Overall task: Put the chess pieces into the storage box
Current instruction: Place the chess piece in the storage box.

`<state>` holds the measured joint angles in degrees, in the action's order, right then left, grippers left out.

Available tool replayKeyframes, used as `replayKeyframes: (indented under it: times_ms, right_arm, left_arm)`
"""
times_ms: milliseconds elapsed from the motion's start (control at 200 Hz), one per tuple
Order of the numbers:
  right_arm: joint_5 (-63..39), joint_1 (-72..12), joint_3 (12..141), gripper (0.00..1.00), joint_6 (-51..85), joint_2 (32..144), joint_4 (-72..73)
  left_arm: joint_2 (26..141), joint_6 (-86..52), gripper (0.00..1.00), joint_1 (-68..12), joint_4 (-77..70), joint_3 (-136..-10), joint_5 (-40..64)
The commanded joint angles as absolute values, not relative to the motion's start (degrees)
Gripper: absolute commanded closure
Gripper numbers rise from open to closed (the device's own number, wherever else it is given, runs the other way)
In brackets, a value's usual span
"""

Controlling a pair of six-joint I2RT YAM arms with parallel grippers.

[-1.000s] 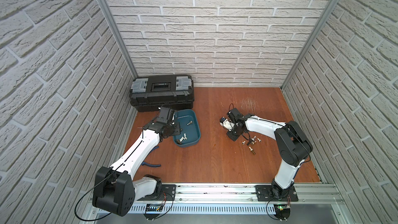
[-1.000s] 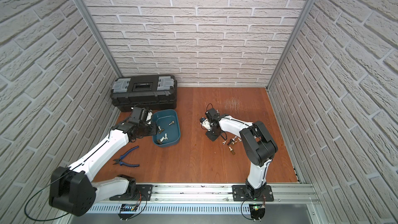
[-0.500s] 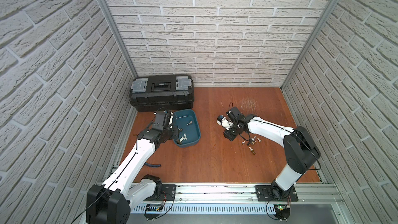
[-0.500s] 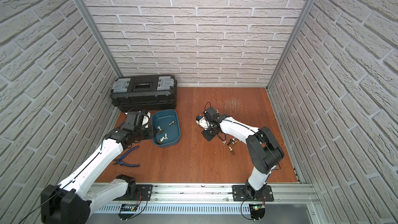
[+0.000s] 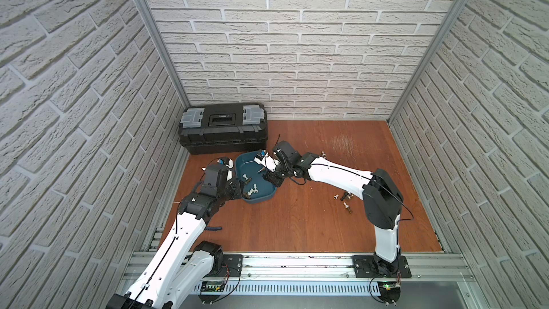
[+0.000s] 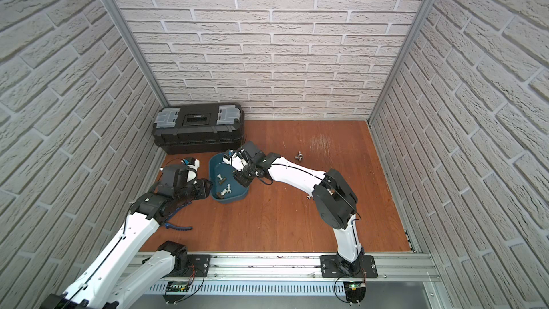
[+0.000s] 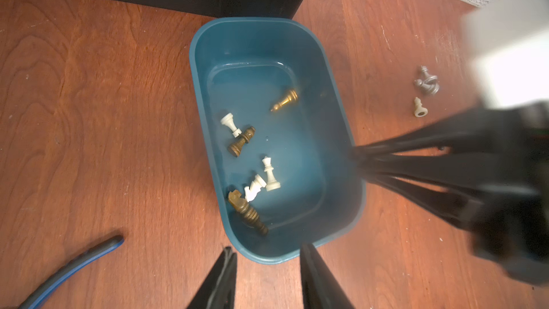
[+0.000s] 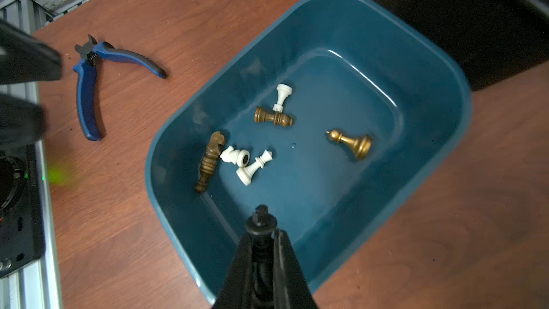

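A black piece (image 8: 260,221) has just been carried across by the right gripper (image 8: 262,233) and is now held over the box (image 8: 463,105), just inside its rim. A second ago that gripper was seen well apart from the box, out by the loose pieces. The right fingers are clamped on the piece's stem, with its head left poking out past the tips. The left gripper (image 7: 267,249) has been drawn back from the box's side and is now held just beside its rim, with its fingers apart and nothing between them. Seven pieces are seen lying on their sides in the box: three white, three brown and one gold bishop (image 8: 350,142). Others are left on the table: some silver ones (image 7: 427,83) and a white one (image 7: 420,108) near the box, and a small cluster (image 5: 344,199) well apart from it. The carry is judged done, so only a release is needed for an eighth piece to be dropped in. The task is judged roughly half finished, since several pieces are yet to be fetched to the box
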<state>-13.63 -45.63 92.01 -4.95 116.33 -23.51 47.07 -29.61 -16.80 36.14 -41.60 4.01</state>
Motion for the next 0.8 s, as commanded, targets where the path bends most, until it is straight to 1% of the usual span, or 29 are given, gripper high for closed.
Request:
replayKeyframes:
  times_ms: [0, 90, 150, 355, 425, 530, 605, 705, 795]
  right_arm:
    - [-13.9, -46.2, 96.3, 0.85, -5.7, 120.2, -23.4]
    - [-13.4, -46.4, 97.5, 0.78, -5.1, 121.2, -23.7]
    - [-13.3, -46.5, 97.2, 0.72, -4.3, 120.5, -23.3]
    - [-8.8, -46.5, 93.3, 0.56, 0.4, 114.2, -19.7]
    - [-6.9, -46.4, 95.0, 0.55, 1.9, 113.7, -21.8]
    - [-8.0, -45.9, 100.7, 0.55, 2.5, 113.7, -27.9]
    - [-6.7, -45.3, 102.0, 0.56, 3.8, 113.7, -32.0]
    - [-6.0, -43.5, 96.7, 0.57, 7.5, 107.6, -32.8]
    - [-5.4, -39.8, 89.1, 0.57, 11.9, 101.3, -31.7]
  left_arm:
    - [47.2, -29.6, 0.59, -17.4, 35.1, -40.6, 3.3]
    - [47.4, -29.6, 0.59, -17.7, 35.2, -40.7, 3.1]
    - [47.4, -29.6, 0.59, -17.9, 35.2, -40.7, 2.9]
    - [47.6, -29.5, 0.59, -17.9, 35.5, -40.7, 1.9]
    - [47.5, -29.5, 0.59, -17.9, 35.6, -40.8, 1.8]
    - [46.8, -29.7, 0.59, -18.4, 35.1, -40.4, 2.1]
    - [47.8, -30.1, 0.58, -18.5, 34.9, -40.6, 3.4]
    - [50.6, -32.0, 0.59, -19.2, 35.4, -42.2, 4.3]
    - [52.7, -34.8, 0.59, -23.2, 34.1, -43.3, 2.0]
